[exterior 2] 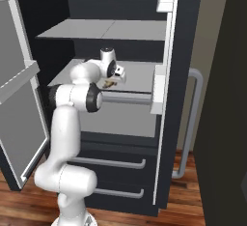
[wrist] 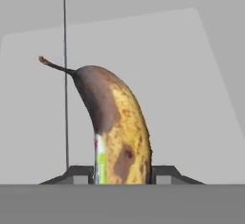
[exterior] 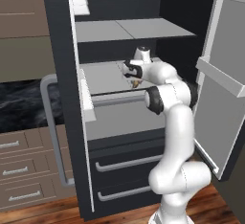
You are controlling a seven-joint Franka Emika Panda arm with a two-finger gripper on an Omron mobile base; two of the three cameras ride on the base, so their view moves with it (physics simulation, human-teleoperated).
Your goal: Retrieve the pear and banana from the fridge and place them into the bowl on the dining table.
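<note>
1. The claw (wrist: 122,175) is closed on the banana (wrist: 117,127). In the hand view the two finger tips (wrist: 79,174) sit tight against either side of the fruit's middle.
2. The banana lies on the middle shelf (exterior: 103,74) of the open fridge (exterior 2: 166,123), a speckled yellow fruit with a brown patch toward its stem. In the left base view it shows as a small tan spot just under the claw (exterior: 135,82).
3. The grip sits around the middle of the banana. In my judgement the free ends could swing or pivot between the fingers once the fruit leaves the shelf.
4. The arm reaches deep between the two open doors. A hurried pull-out could knock the fruit or the wrist against the shelf's front edge or the right door (exterior: 222,74), and that might loosen the hold.
5. The curved skin gives the fingers little flat surface, so a slip on the way out looks possible.
6. I cannot make out a pear on the shelves.
</note>
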